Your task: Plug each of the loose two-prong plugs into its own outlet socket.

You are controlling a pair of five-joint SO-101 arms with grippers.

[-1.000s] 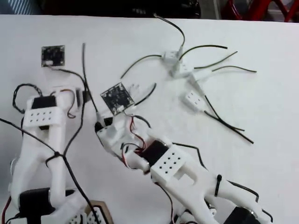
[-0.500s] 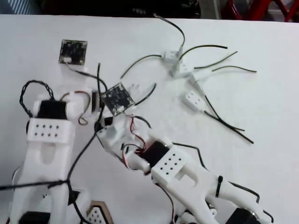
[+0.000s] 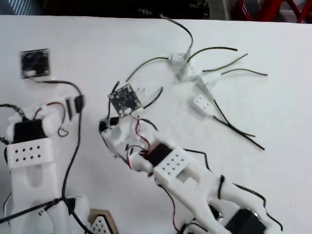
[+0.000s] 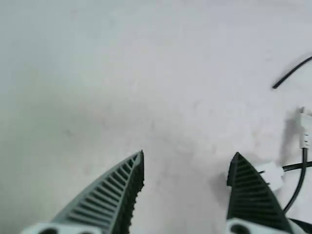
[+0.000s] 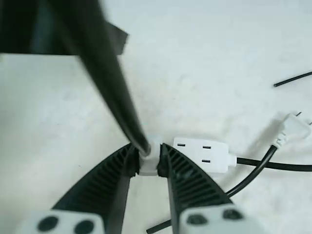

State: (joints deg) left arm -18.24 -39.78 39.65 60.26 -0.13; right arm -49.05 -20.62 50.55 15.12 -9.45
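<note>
The small white two-prong plug on a thick black cord sits pinched in the right gripper. Its ribbed black fingers are closed hard on the plug's sides, just beside one short end of the white rectangular outlet socket block. That block lies flat on the white desk with its slotted face turned up. We count two pairs of slots on it, and all of them are empty, so nothing is plugged in here yet. We judge the step in hand to be seating this plug. To do it well we should bring the prongs square over one slot pair, not at the block's end, and then press straight down. The stiff cord should stay slack so it cannot twist the plug off line. The block is light and may slide on the desk, so a slow push is safer, perhaps with the other arm steadying it. We cannot see the prongs behind the fingers. On the far side of the socket block from the gripper, past its own thin black lead, a second white two-prong plug lies loose. The left gripper hangs wide open over bare desk with nothing in it, and a white outlet socket block lies just beside one finger.
</note>
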